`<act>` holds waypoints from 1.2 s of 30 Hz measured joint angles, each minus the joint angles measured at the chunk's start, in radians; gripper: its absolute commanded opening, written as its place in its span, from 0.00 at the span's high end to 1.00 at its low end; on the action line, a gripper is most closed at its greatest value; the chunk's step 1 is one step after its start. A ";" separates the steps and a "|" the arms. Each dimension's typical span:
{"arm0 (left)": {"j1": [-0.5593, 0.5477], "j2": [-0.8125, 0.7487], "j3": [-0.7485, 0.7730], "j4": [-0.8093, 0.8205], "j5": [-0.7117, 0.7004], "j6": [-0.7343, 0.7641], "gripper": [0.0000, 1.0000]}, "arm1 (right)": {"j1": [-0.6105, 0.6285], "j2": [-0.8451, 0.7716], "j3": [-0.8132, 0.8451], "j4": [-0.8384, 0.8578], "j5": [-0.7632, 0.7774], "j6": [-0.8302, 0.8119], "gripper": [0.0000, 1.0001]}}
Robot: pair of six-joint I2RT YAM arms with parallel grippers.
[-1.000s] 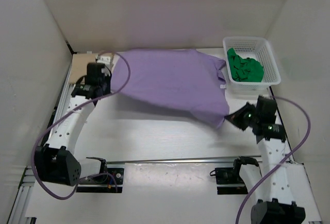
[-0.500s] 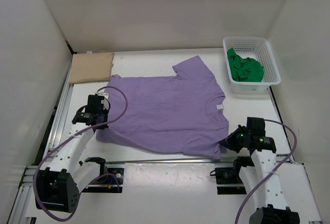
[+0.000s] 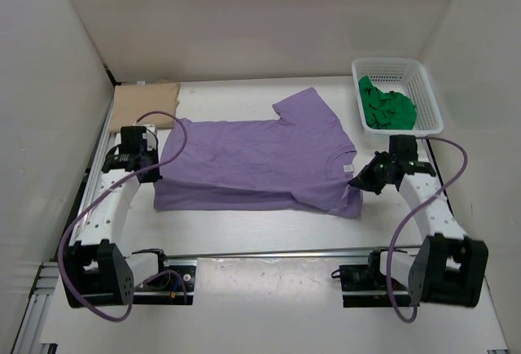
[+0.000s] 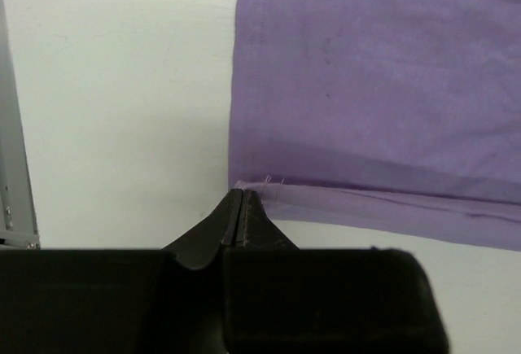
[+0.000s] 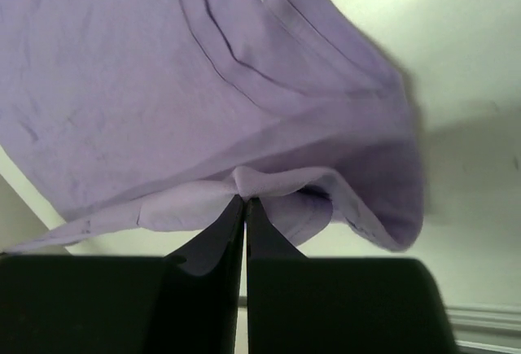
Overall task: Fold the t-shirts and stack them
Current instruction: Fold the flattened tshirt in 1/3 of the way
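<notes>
L pincer (image 4: 242, 201) and R pincer (image 5: 244, 201) are both clamped tight on the near-side corners of the purple t-shirt (image 3: 260, 155), mid-surface (image 3: 244, 228), prob to carry that edge over as a fold. Wrist cams show the pinched cloth. Only the top cam shows, further back, the tan t-shirt (image 3: 145, 103) folded far-left and the green t-shirt (image 3: 387, 108) bunched in the basket (image 3: 429, 93).

Purple t-shirt (image 4: 374, 85) cut off at 12 and 3 o'clock in left wrist view; green t-shirt (image 3: 387, 108) at 2 o'clock bunched in basket (image 3: 389, 64), sleeves and outline untellable.
</notes>
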 measured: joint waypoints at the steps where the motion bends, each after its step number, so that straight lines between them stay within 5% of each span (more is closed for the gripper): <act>1: 0.003 0.027 0.014 0.000 0.007 0.000 0.90 | 0.010 0.045 0.024 0.014 0.000 -0.014 1.00; 11: 0.010 0.198 0.054 0.044 0.016 0.000 0.90 | 0.099 0.346 0.251 0.039 0.065 -0.126 1.00; 34: 0.029 0.353 0.068 0.094 -0.013 0.000 0.90 | 0.174 0.587 0.467 0.010 0.243 -0.180 1.00; 36: 0.029 0.364 0.079 0.093 -0.014 0.000 0.90 | 0.179 0.612 0.500 0.005 0.258 -0.177 0.88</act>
